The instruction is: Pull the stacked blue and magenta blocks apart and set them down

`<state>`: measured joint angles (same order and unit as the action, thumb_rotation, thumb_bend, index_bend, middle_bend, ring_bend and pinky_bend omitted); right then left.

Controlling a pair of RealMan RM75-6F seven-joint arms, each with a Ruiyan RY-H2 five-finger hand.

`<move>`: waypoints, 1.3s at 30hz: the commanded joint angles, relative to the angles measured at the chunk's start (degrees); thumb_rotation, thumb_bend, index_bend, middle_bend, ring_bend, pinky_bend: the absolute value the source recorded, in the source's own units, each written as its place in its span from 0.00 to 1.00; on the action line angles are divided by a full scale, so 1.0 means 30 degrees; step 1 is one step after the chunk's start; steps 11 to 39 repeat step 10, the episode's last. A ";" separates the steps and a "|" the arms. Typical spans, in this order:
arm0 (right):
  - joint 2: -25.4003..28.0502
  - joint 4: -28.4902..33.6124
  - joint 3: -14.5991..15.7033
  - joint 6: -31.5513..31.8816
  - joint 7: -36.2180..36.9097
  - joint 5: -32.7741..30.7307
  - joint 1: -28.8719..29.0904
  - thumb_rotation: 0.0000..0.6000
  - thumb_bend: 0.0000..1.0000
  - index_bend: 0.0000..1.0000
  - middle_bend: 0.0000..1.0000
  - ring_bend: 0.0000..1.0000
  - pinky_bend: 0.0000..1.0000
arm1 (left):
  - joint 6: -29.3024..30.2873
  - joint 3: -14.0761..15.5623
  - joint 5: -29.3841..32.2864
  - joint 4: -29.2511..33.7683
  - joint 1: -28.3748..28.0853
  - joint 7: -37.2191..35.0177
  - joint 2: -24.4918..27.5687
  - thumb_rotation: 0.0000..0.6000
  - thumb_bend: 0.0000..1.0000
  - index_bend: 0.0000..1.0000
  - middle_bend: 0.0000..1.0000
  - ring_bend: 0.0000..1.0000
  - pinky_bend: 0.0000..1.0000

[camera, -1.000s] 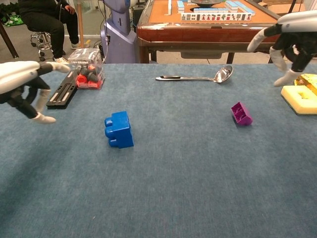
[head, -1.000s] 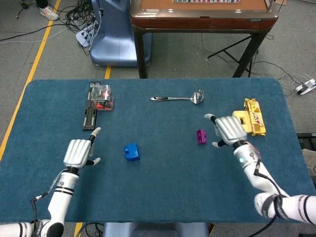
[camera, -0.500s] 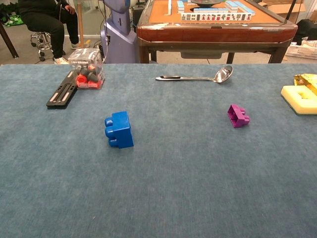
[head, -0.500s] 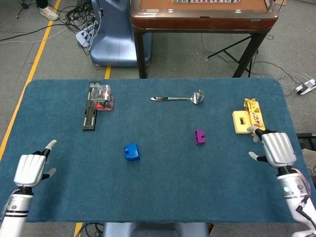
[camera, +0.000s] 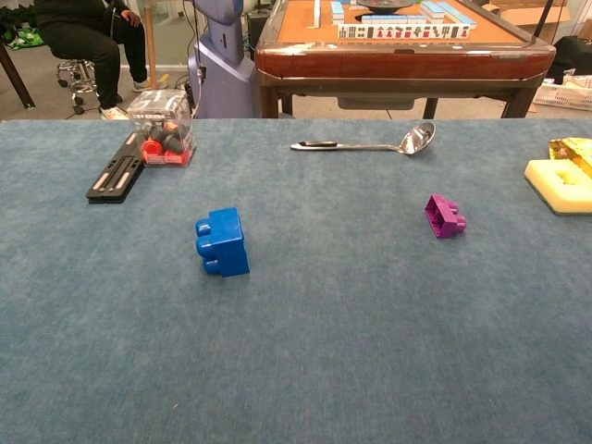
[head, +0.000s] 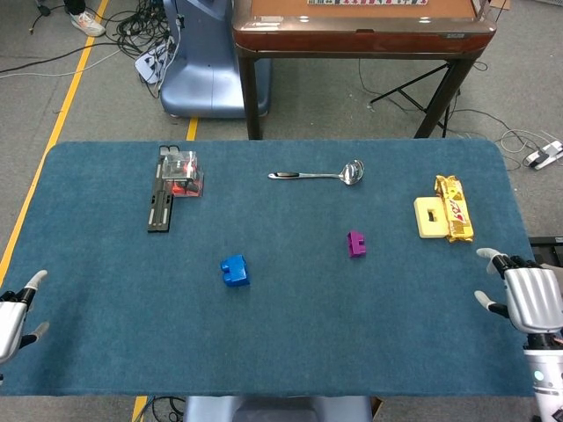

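Note:
The blue block (head: 234, 270) (camera: 223, 241) lies on its side on the blue cloth table (head: 290, 343), left of centre. The magenta block (head: 356, 243) (camera: 445, 215) lies apart from it, to the right. My left hand (head: 12, 318) is at the table's near left corner, far from the blue block, holding nothing with its fingers apart. My right hand (head: 530, 299) hovers off the near right corner, also holding nothing, thumb spread. Neither hand shows in the chest view.
A metal ladle (head: 321, 174) lies at the back centre. A clear box with red parts (head: 180, 169) and a black strip (head: 159, 210) sit at the back left. A yellow block (head: 430, 218) and a snack wrapper (head: 454, 207) lie at the right. A wooden table (head: 361, 26) stands behind.
Both hands have drawn back from the blocks toward the near corners of the table. The magenta block has turned slightly since a second ago. The blue block has not moved.

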<state>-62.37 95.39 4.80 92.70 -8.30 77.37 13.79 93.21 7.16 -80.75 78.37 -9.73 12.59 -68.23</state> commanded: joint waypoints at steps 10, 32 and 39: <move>0.0036 -0.0205 -0.0843 -0.0943 0.0434 0.0588 -0.0615 1.00 0.00 0.34 0.51 0.47 0.58 | -0.0283 -0.0638 -0.0795 -0.0108 0.0629 0.0417 -0.0409 0.99 0.03 0.20 0.53 0.54 0.82; 0.0036 -0.0205 -0.0843 -0.0943 0.0434 0.0588 -0.0615 1.00 0.00 0.34 0.51 0.47 0.58 | -0.0283 -0.0638 -0.0795 -0.0108 0.0629 0.0417 -0.0409 0.99 0.03 0.20 0.53 0.54 0.82; 0.0036 -0.0205 -0.0843 -0.0943 0.0434 0.0588 -0.0615 1.00 0.00 0.34 0.51 0.47 0.58 | -0.0283 -0.0638 -0.0795 -0.0108 0.0629 0.0417 -0.0409 0.99 0.03 0.20 0.53 0.54 0.82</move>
